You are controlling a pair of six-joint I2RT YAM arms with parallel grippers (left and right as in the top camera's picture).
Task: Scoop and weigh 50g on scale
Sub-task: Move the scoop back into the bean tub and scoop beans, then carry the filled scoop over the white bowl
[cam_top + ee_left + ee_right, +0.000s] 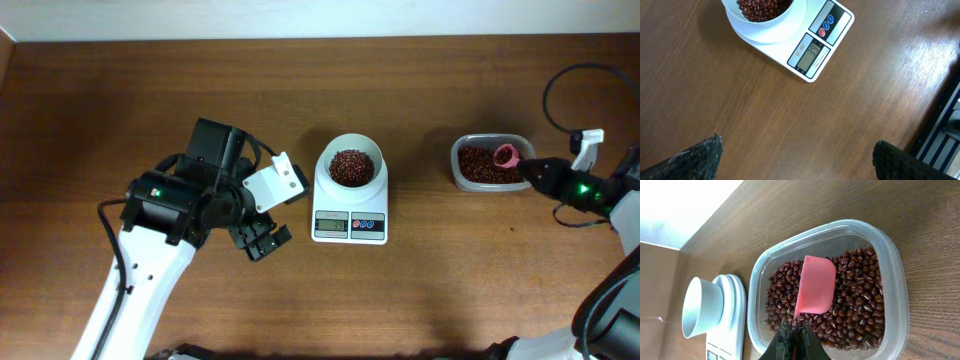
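The white scale [350, 222] sits mid-table with a round white bowl [351, 165] of reddish-brown beans [351, 167] on it. In the left wrist view the scale [817, 47] and its lit display lie ahead of my open left gripper [797, 152], which hovers over bare wood. My right gripper [796, 326] is shut on the handle of a pink spoon [814, 285]. The spoon's bowl rests over the beans [855, 300] in a clear tub [892, 270]. From overhead, the right gripper [530, 170] sits at the tub's [456, 168] right edge, with the pink spoon [506, 155] inside.
The left arm [175, 210] stands left of the scale. A black cable [560, 85] loops at the far right. The table's far edge meets a pale wall [320, 18]. A dark frame [940, 120] shows beyond the table's edge in the left wrist view.
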